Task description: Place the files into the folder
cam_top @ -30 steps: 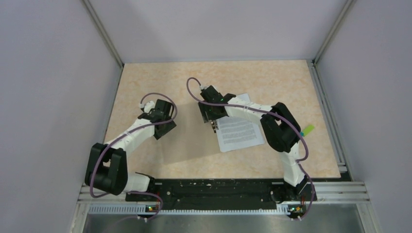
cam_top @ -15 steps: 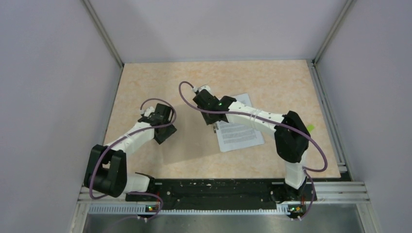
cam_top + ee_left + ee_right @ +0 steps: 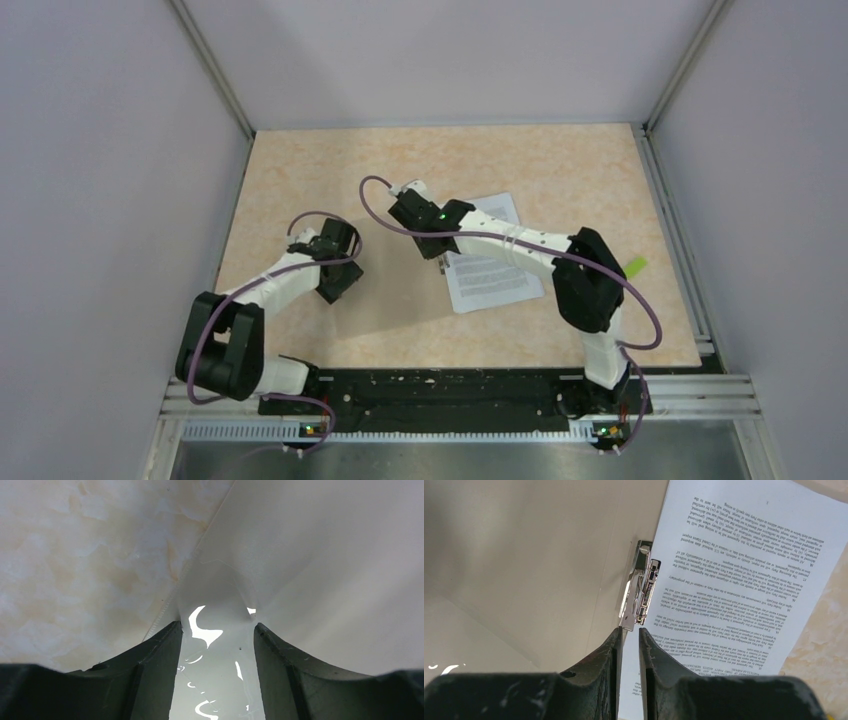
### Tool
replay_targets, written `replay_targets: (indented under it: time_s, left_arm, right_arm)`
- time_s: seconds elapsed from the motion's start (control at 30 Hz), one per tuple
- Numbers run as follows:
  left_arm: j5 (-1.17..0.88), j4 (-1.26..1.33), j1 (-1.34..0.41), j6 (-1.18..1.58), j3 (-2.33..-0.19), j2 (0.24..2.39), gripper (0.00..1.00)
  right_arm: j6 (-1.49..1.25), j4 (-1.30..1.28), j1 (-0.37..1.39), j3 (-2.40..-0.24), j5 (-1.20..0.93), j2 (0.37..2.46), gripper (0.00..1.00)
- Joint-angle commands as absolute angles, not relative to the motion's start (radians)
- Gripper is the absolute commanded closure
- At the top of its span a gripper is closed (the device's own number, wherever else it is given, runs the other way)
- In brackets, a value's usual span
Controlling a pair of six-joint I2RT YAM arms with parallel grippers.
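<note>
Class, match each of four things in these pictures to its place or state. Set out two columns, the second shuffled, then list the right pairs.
Column one
1. left pincer
2. right pincer
3. printed sheet
4. green block

Column two
A. fingers nearly together, by the metal clip
B. near the table edge, apart from the folder
C. fingers wide apart, above the folder's edge
D. flat on the table, text facing up

Pairs: 1-C, 2-A, 3-D, 4-B
</note>
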State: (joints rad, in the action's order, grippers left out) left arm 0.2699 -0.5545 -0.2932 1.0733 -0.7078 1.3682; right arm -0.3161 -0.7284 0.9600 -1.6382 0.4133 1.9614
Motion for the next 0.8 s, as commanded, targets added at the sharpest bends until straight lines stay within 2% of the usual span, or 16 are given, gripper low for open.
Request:
replay_targets:
  time_s: [0.0, 0.27, 0.77]
  left_arm:
    - [0.287, -0.552, -0.290, 1.105, -0.693, 1.376, 0.40]
    - [0.294, -0.550, -0.286, 1.119, -0.685, 1.381, 0.40]
    - [0.274, -0.531, -0.252, 1.132, -0.659, 1.408, 0.40]
  right_arm:
    - [-0.303, -0.726, 0.976, -1.688, 0.428, 1.985, 0.82]
    - [-0.310, -0.711, 0.977, -1.681, 0.408, 2.003, 0.87]
    - [-0.319, -0.680, 0.974, -1.633, 0.379, 2.009, 0.88]
